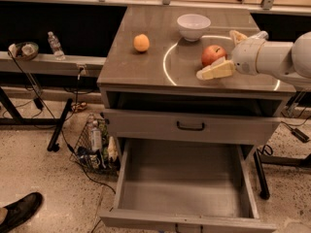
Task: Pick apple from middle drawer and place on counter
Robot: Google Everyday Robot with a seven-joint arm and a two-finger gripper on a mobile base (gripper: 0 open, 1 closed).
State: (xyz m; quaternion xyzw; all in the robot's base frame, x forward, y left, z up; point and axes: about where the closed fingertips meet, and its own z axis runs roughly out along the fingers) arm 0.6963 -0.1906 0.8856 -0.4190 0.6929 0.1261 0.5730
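The red apple (212, 54) rests on the grey-brown counter (141, 69), inside the thin white ring (166, 64). My gripper (226, 53) reaches in from the right at counter height. Its fingers are spread on either side of the apple. The near yellowish finger (216, 71) lies in front of the apple and the far finger (237, 36) is behind it. The middle drawer (127, 178) is pulled out below, and its bare grey floor holds nothing.
A small orange fruit (141, 42) and a white bowl (193, 26) sit on the counter. A closed drawer front with a black handle (190, 126) is above the open drawer. A pale shelf with a water bottle (55, 45), floor clutter (95, 144) and a shoe (19, 212) are at the left.
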